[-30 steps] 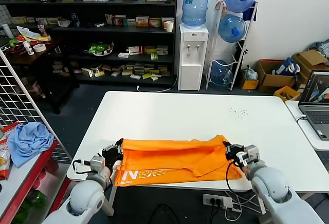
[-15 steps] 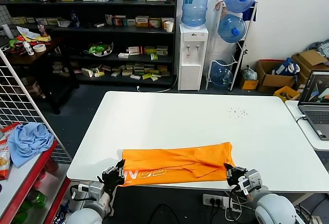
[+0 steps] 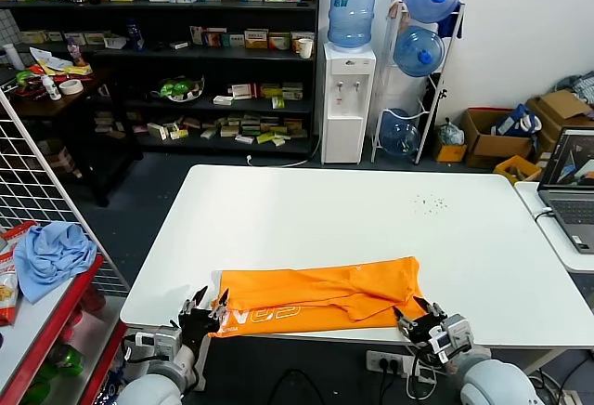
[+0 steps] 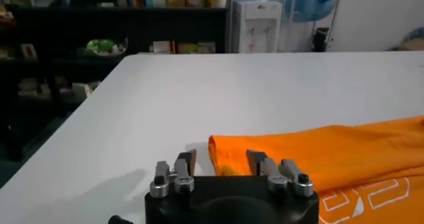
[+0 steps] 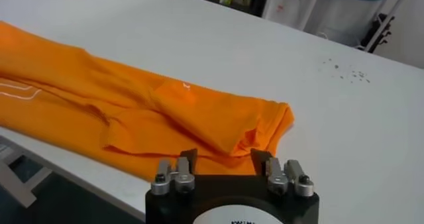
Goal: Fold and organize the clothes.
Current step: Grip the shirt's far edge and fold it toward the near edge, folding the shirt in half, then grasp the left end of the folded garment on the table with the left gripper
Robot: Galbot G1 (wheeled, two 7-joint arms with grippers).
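Folded orange T-shirt (image 3: 320,293) lies lengthwise along the table's (image 3: 371,210) near edge; left gripper (image 3: 201,309) and right gripper (image 3: 417,317) apart, empty.

Orange T-shirt (image 3: 320,292) lies folded lengthwise along the table's near edge.

Beyond my grippers I see a white table (image 3: 325,210), dark shelves (image 3: 186,61), a water dispenser (image 3: 346,98) and cardboard boxes (image 3: 520,131).

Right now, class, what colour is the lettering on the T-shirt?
White, on the orange T-shirt; it shows best in the head view.
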